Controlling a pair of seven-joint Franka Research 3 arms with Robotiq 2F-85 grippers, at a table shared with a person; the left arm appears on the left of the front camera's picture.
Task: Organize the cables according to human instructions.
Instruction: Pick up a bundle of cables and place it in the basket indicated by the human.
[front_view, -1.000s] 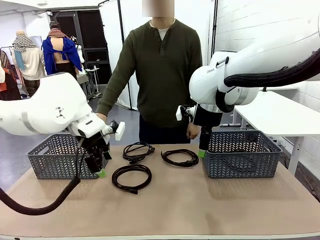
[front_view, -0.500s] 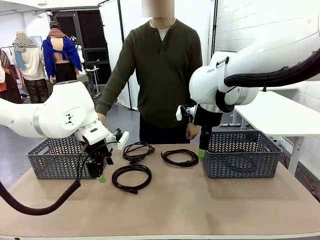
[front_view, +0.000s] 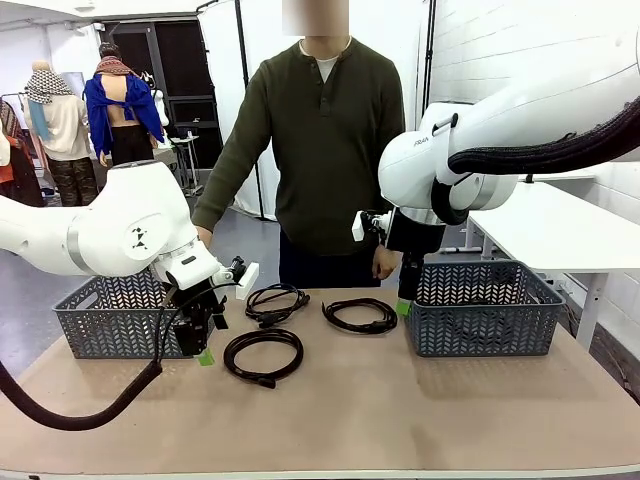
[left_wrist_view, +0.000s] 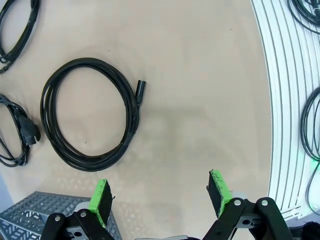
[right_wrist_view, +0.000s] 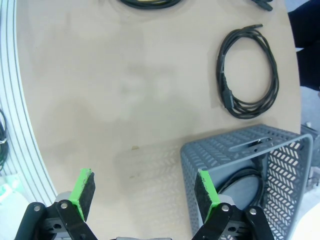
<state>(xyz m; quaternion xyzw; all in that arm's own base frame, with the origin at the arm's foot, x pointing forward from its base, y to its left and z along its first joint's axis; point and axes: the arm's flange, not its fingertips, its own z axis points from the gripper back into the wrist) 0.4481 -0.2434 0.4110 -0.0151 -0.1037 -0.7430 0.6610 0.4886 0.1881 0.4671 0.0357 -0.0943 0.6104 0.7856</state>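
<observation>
Cable (right_wrist_view: 235, 178) in basket (right_wrist_view: 225, 150), partly hidden behind its mesh

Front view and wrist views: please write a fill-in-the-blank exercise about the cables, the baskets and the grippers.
1. Between the left basket and the right basket, ___ cables lie on the bare table.
2. One more cable lies inside the ___ basket.
3. The left gripper and the right gripper both stand ___, holding nothing.
Missing words: three; right; open.
</observation>
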